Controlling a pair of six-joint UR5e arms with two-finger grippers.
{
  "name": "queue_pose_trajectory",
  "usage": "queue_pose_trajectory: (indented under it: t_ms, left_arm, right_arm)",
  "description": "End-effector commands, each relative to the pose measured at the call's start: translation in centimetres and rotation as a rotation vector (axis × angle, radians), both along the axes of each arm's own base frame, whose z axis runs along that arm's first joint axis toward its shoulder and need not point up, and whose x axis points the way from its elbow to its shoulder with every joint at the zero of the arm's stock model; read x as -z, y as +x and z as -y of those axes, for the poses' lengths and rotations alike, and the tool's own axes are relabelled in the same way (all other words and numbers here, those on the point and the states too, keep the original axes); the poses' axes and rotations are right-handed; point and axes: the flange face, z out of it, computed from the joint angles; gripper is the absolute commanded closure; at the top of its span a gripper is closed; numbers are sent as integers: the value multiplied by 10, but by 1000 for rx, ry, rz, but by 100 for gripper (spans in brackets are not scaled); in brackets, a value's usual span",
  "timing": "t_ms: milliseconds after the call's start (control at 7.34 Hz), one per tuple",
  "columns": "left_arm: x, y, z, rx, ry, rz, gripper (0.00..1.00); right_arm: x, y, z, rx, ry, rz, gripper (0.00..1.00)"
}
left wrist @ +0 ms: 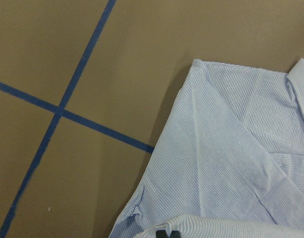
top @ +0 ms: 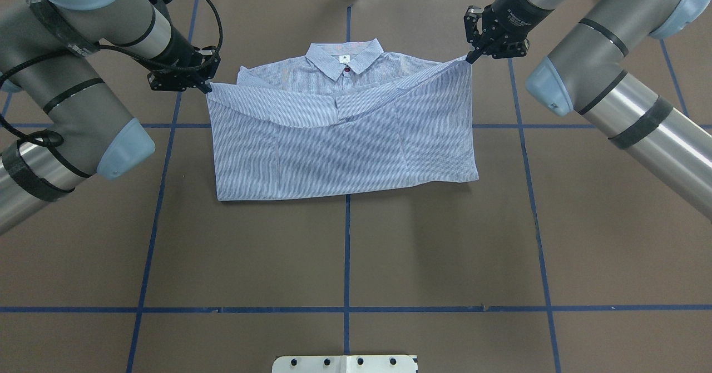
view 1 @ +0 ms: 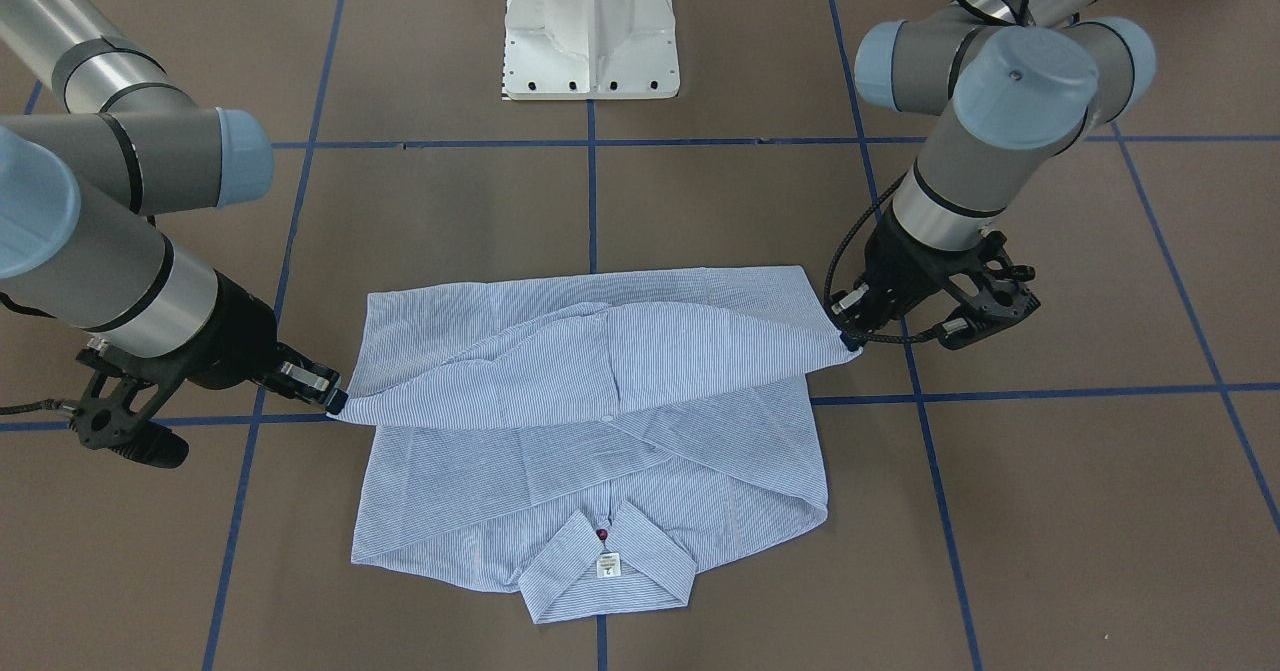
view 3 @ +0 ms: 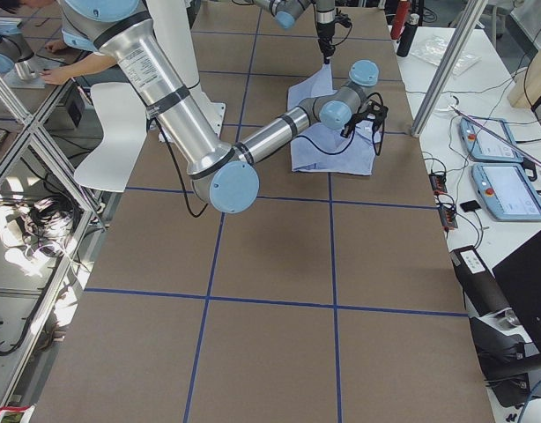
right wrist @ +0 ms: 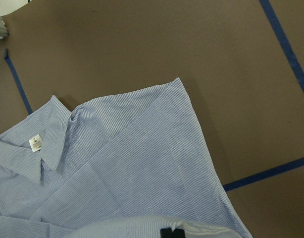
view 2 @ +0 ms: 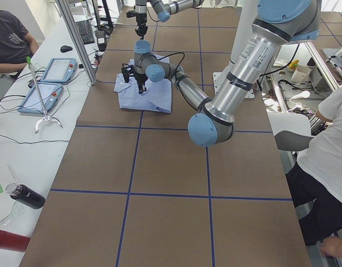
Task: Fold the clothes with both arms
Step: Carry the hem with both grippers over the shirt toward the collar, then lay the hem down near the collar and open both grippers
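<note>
At shirt [top: 345, 150] corners, both arms [top: 111, 20] [top: 606, 25] low, jaws clamped

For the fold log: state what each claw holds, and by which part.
Both hold the light blue-and-white striped button-up shirt: the left claw pinches one end corner of its raised, folded-over edge, the right claw the opposite corner.

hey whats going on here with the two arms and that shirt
The black two-finger left gripper and right gripper each pinch a bottom corner of a light blue-and-white striped button-up shirt lying on the brown table. They hold that edge lifted and stretched over the shirt's body, folding it toward the collar, which is uncovered. The fold is not laid down yet.
</note>
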Motion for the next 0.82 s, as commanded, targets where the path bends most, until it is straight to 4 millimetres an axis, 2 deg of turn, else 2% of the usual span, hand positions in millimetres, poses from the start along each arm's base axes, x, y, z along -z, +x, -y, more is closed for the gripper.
queue_pose_trajectory:
  t_ms: [0,136,409,681]
  left_arm:
    - [-11,-13,38,7,12,-18,100]
    - [-17,-5,49,6,27,-32,100]
    - [-26,4,59,10,35,-45,100]
    - [-26,13,57,6,32,-51,100]
  right_arm:
    - [-1,-1,21,-13,-6,-10,100]
    - [-9,3,29,-24,-2,-9,100]
    - [-30,-4,38,-21,-2,-8,100]
    - [-34,-17,31,-3,-7,-11,100]
